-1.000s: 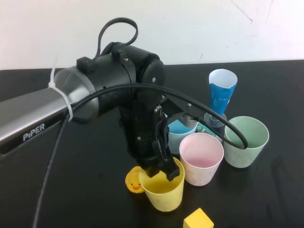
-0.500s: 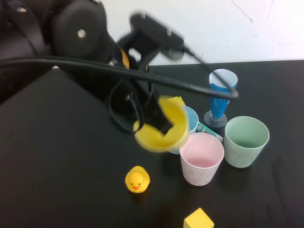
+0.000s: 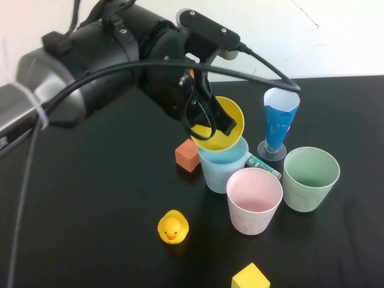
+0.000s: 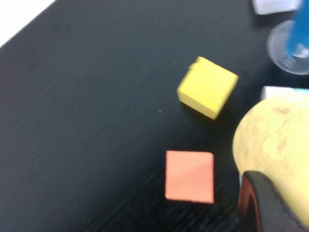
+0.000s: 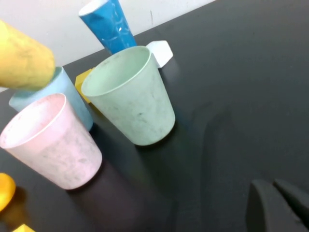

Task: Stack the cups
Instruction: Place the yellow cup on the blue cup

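Yellow cup going into the light blue one

You're holding the yellow cup point(image 3: 221, 125) tilted in the left gripper point(image 3: 210, 123), jaws clamped on its rim, directly over the light blue cup point(image 3: 221, 168) — angled for nesting. The right gripper point(image 5: 276, 205) is sitting apart near the green cup point(image 5: 130, 95) — jaws apparently closed, empty.

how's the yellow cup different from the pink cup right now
The yellow cup is held off the table, clamped in the left claw above the light blue cup; the pink cup stands on the table untouched.
The yellow cup is tipped, its mouth facing sideways; the pink cup is upright, mouth up.
Both are plain tapered tumblers without handles, seemingly the same size.
The right claw hangs apart, near the green cup.
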`<action>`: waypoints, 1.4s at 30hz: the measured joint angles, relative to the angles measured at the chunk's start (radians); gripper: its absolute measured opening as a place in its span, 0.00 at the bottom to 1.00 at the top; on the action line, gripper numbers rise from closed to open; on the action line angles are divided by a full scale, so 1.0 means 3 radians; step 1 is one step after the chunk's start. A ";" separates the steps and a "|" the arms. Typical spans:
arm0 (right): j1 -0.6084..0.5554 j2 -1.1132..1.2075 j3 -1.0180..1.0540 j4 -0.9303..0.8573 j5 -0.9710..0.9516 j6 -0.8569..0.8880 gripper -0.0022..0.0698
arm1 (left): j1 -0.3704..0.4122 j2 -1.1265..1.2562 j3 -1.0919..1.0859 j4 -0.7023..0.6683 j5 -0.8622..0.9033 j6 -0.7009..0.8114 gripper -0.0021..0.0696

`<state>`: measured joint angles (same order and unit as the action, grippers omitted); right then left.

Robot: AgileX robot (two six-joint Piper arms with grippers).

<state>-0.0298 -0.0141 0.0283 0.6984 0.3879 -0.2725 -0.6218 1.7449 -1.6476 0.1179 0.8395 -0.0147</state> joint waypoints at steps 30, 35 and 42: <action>0.0000 0.0000 0.0000 0.0034 0.0013 0.0000 0.03 | 0.0029 0.0245 -0.0536 -0.0198 0.0538 0.0090 0.51; 0.0000 0.0000 0.0000 0.0040 0.0013 -0.0025 0.03 | 0.0029 0.0245 -0.0650 -0.0184 0.0538 0.0095 0.42; 0.0000 0.0000 0.0000 0.0054 0.0013 -0.0077 0.03 | 0.0029 0.0245 -0.0655 -0.0157 0.0545 0.0111 0.37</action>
<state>-0.0298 -0.0141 0.0283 0.7145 0.3917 -0.2957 -0.6131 1.8183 -1.8441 0.0707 1.0029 0.0185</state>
